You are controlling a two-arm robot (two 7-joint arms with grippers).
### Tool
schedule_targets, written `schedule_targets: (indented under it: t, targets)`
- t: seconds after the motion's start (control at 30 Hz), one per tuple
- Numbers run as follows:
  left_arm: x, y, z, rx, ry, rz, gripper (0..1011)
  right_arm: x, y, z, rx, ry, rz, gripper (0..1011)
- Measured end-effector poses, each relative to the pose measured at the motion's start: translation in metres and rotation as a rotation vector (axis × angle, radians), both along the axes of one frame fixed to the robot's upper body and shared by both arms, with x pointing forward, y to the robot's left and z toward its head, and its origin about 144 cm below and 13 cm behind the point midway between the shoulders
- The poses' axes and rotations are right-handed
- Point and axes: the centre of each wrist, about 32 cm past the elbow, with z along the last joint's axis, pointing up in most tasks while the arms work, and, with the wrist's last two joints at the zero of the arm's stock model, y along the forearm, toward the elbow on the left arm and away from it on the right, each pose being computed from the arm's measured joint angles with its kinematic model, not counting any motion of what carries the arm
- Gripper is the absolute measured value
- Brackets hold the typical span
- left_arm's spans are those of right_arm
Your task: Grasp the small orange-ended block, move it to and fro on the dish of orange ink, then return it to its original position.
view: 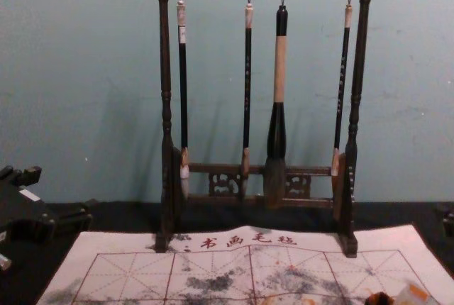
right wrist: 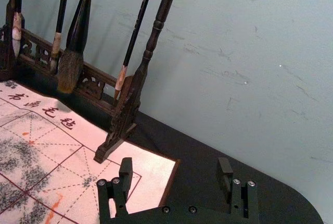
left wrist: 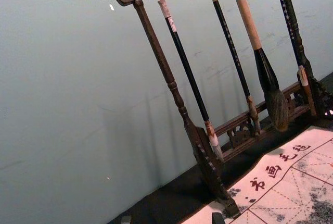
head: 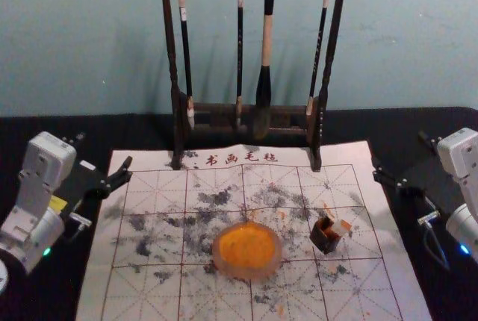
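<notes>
Left gripper (head: pixel 104 151) stands open beside the mat's left edge; in the left wrist view the left gripper (left wrist: pixel 171 219) has its tips at the bottom edge. Right gripper (head: pixel 399 151) is open at the mat's right side, and the right gripper (right wrist: pixel 175 163) holds nothing in the right wrist view. A round dish of orange ink (head: pixel 247 248) sits mid-mat. To its right, the small pale block with orange on it (head: pixel 341 227) leans at a small dark box (head: pixel 324 240) stained orange inside; whether its lower end is inside is unclear. The block (view: pixel 413 294) appears low in the chest view.
Behind the dish stands a dark wooden rack (head: pixel 316 142) with several hanging brushes, its feet at the back of the white gridded mat (head: pixel 149 298). A thick brush (view: pixel 279 106) hangs near the rack's middle. Black table (right wrist: pixel 208 182) shows beyond the mat's right edge.
</notes>
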Motion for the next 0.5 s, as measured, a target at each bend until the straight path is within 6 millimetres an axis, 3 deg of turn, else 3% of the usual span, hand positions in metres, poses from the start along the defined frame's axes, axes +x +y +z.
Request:
schedule_targets:
  t: [0.5]
  targets:
    - [0.0, 0.0, 0.0, 0.0, 0.0, 0.0, 1001, 0.0001, -0.0002, 0.0002, 0.0, 0.0, 0.0, 1000]
